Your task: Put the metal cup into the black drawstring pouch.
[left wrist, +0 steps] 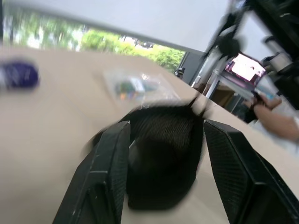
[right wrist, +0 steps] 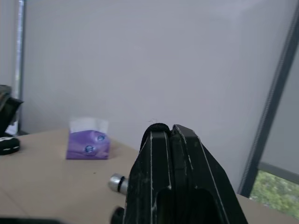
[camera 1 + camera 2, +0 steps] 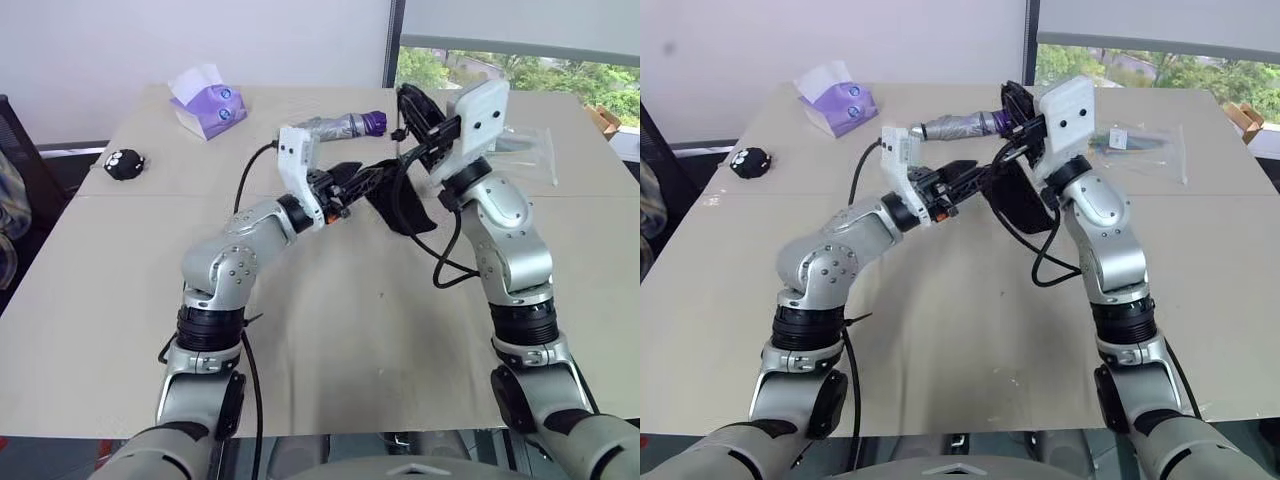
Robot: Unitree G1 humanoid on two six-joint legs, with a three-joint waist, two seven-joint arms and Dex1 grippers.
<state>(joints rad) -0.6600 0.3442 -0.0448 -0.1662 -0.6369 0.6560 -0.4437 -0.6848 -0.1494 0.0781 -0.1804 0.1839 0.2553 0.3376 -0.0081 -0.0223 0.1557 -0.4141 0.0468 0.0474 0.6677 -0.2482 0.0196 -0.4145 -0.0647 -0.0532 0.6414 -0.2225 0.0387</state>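
One black drawstring pouch point(image 3: 405, 205), raised above the surface point(image 3: 330, 330) at centre, hanging from the right pincer point(image 3: 408, 108), which is clamped shut on its drawstring. One left pincer point(image 1: 161, 172), fingers parted either side of the pouch. Beyond, 12 o'clock: one folded umbrella point(image 3: 340, 126). 10 o'clock: one tissue pack point(image 3: 208, 103), one black fuzzy toy point(image 3: 124, 164). 2 o'clock: one clear plastic bag point(image 3: 525, 150).

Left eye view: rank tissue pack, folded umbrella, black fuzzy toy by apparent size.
1. Folded umbrella: longest, though the arms hide part of it.
2. Tissue pack: close to the umbrella in area, so the top two are unsure.
3. Black fuzzy toy: clearly smallest.
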